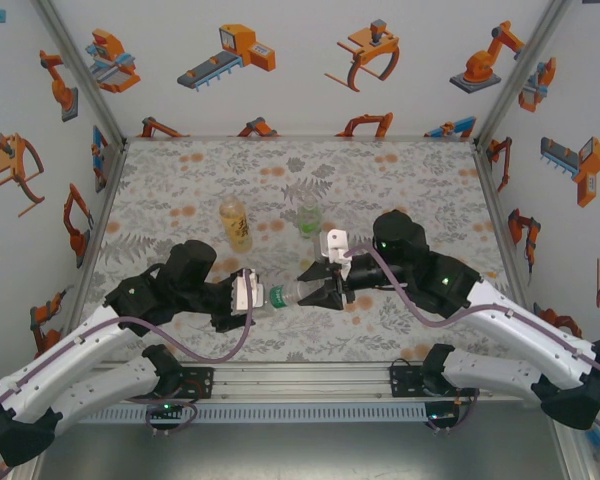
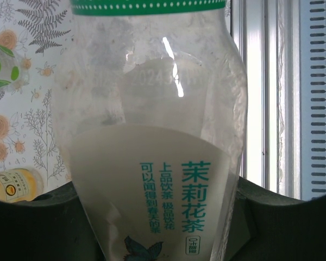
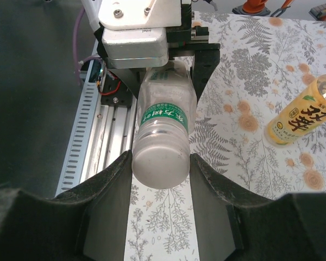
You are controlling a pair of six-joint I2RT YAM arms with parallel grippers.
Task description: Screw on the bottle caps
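A clear bottle [image 1: 295, 292] with a green label is tilted above the table's near middle, held between both grippers. My left gripper [image 1: 252, 297] is shut on its lower body. In the left wrist view the bottle [image 2: 152, 98] tapers down into the left gripper [image 2: 157, 212]. The bottle cap shows at the other end. My right gripper [image 1: 320, 290] is shut on the cap. In the right wrist view its dark fingers [image 3: 106, 185] press both sides of the cap.
The amber-yellow bottle [image 1: 236, 222] [image 3: 301, 117] and the squat green-tinted bottle [image 1: 309, 218] stand upright just beyond the grippers, on the flowered table [image 1: 410, 180]. An aluminium rail [image 1: 300, 380] runs along the near edge. Patterned walls close the sides and back.
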